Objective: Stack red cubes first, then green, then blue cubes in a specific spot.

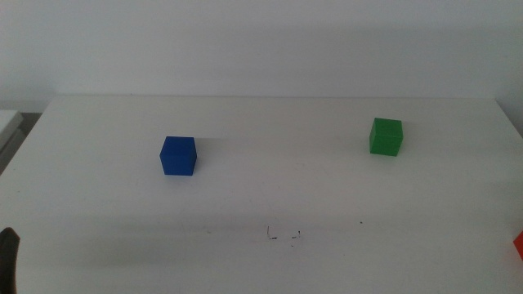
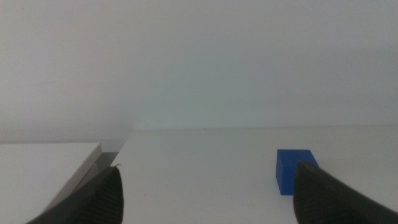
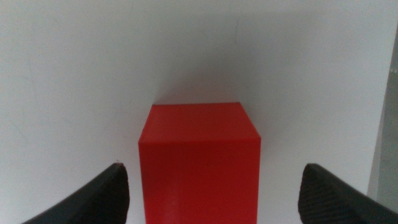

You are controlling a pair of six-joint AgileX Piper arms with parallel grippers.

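The red cube (image 3: 198,163) fills the right wrist view, standing on the table between the open jaws of my right gripper (image 3: 211,196), which do not touch it. In the middle view only its corner (image 1: 518,243) shows at the right edge. The green cube (image 1: 386,136) sits at the back right. The blue cube (image 1: 178,155) sits left of centre; it also shows in the left wrist view (image 2: 292,169). The marked spot (image 1: 282,235) of dark scribbles is at the front centre. My left gripper (image 2: 205,199) waits open at the front left, short of the blue cube.
A tiny dark speck (image 1: 362,222) lies right of the scribbles. The table's left edge (image 1: 18,151) borders a gap and a white surface (image 2: 43,163). The wall (image 1: 261,49) rises behind the table's far edge.
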